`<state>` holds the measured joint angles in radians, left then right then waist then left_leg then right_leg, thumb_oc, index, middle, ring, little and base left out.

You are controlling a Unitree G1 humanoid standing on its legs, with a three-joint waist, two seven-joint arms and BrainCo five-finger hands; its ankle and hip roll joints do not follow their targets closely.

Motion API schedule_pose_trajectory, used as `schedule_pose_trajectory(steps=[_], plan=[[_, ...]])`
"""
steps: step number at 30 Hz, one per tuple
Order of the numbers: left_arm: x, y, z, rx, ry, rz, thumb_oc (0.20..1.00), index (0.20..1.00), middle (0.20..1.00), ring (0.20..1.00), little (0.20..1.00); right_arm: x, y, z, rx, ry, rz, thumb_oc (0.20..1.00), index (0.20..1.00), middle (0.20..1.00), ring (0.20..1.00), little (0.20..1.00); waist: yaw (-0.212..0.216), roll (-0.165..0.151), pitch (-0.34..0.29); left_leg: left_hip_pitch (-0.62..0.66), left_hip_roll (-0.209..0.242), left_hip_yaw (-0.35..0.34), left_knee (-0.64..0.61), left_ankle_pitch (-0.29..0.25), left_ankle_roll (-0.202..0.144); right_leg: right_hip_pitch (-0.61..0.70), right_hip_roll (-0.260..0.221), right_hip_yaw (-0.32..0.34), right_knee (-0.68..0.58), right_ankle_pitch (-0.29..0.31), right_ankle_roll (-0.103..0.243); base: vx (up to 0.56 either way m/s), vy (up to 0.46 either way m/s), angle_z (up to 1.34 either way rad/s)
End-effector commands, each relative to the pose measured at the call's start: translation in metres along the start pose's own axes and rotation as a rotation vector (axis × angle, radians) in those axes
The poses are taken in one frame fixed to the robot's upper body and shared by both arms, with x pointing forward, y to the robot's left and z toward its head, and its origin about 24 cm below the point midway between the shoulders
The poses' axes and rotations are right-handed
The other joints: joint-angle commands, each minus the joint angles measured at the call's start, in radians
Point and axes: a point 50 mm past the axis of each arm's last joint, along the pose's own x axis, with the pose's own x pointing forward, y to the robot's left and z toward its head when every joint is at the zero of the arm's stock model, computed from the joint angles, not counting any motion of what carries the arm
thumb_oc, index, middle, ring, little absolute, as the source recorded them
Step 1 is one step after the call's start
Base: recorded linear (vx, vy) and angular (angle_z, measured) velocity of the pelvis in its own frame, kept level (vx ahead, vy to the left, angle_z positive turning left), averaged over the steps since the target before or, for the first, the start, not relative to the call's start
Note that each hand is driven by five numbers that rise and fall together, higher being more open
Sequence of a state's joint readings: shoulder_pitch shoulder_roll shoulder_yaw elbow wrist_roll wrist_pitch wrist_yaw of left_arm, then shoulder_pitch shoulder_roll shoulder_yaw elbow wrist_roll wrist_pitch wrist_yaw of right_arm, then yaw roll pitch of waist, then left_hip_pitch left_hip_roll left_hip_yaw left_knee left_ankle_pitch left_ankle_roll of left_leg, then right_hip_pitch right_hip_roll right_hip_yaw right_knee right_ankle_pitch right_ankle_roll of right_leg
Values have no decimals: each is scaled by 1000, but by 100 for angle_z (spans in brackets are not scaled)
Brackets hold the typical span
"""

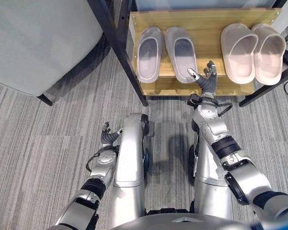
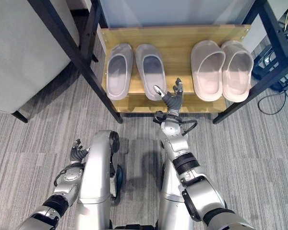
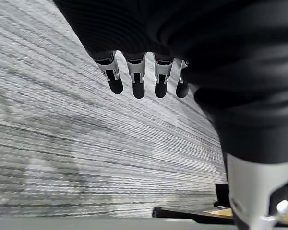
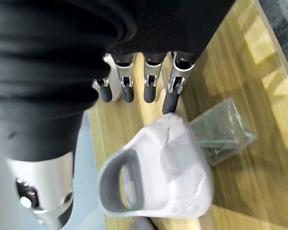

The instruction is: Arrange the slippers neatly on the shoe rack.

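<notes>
On the wooden shoe rack (image 1: pixel 201 21) stand two pairs of slippers, toes to the back. The pale grey pair (image 1: pixel 149 52) is on the left, with its right slipper (image 1: pixel 180 50) beside it. The beige pair (image 1: pixel 239 50) stands close together on the right. My right hand (image 1: pixel 207 80) reaches to the shelf's front edge, open, fingers straight, its thumb at the heel of the right grey slipper (image 4: pixel 168 167). I cannot tell whether it touches. My left hand (image 1: pixel 109 136) hangs low over the carpet, open and holding nothing, fingers (image 3: pixel 137 79) straight.
Black metal frame legs (image 1: pixel 117 48) slant beside the rack on both sides. A large grey upholstered piece (image 1: pixel 38 38) fills the far left. A small clear bag of hardware (image 4: pixel 221 129) lies on the shelf by the grey slipper. Grey striped carpet (image 1: pixel 48 143) covers the floor.
</notes>
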<state>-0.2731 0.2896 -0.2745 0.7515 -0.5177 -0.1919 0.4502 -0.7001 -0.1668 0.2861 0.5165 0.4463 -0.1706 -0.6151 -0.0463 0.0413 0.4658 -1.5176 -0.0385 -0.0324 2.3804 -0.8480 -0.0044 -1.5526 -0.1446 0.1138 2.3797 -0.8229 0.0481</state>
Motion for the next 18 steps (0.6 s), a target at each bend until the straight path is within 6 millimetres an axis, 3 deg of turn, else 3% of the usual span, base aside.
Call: schedule_pose_trajectory(steps=[1,10,18], plan=[[-5,-11,9,45,-77,-43,1000,1000,1000,1000,1000,-5,27,13,32,-51,98,1000,1000,1000,1000,1000,67,-9,-28,-52,-33,-19,50,37,42,42,28,107,49,165,-58,0,0,0],[-6,-7,2,72,-57,-36,1000,1000,1000,1000,1000,-1,42,30,7,-112,154,1000,1000,1000,1000,1000,79,-2,-8,-52,-39,-18,52,39,40,41,35,113,61,166,-57,0,0,0],[-6,-10,-3,90,-34,-44,1000,1000,1000,1000,1000,-12,59,24,16,-83,262,1000,1000,1000,1000,1000,82,-4,-20,-52,-44,-20,53,45,33,46,27,109,62,165,-54,0,0,0]])
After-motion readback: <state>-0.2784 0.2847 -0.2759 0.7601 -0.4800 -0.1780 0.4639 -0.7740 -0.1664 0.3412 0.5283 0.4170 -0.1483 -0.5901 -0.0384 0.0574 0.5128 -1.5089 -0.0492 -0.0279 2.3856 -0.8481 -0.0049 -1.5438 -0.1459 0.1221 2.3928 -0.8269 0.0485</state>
